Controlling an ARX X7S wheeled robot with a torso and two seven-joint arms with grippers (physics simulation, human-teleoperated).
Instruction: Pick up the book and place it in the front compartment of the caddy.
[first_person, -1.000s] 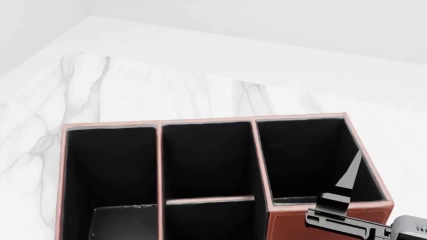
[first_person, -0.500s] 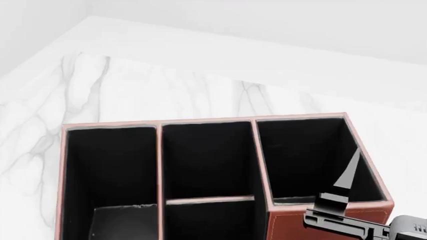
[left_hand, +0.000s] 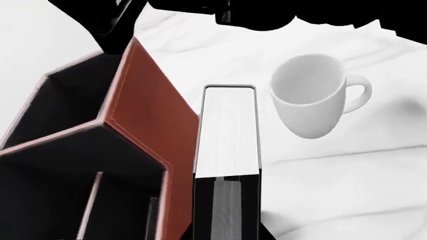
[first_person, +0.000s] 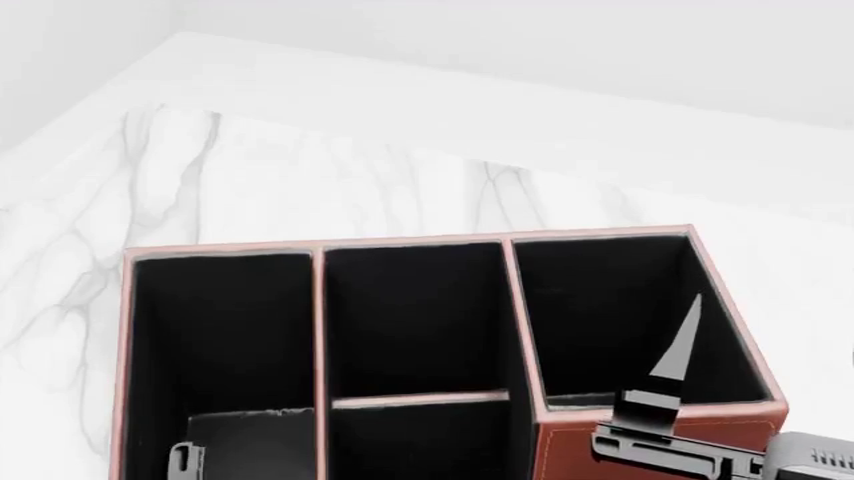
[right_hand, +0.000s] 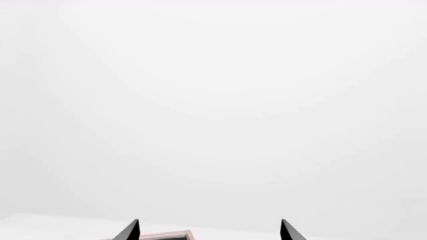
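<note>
Since the earlier frames the right gripper (first_person: 674, 340) has shifted a little left and its finger points more upright; a small grey part now shows low in the left cell of the caddy (first_person: 650, 438). No writing can be read anywhere. The left gripper (left_hand: 225, 210) clenches the book (left_hand: 228, 132) beside the caddy's outer wall, near a white mug (left_hand: 310, 97). The right fingers (right_hand: 128, 231) stand apart. The table (first_person: 267, 180) is white marble, the walls plain white.

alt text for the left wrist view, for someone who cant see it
A thin black book with white page edges stands beside the outer wall of a reddish-brown caddy with black compartments. A white mug stands apart on the marble table.
</note>
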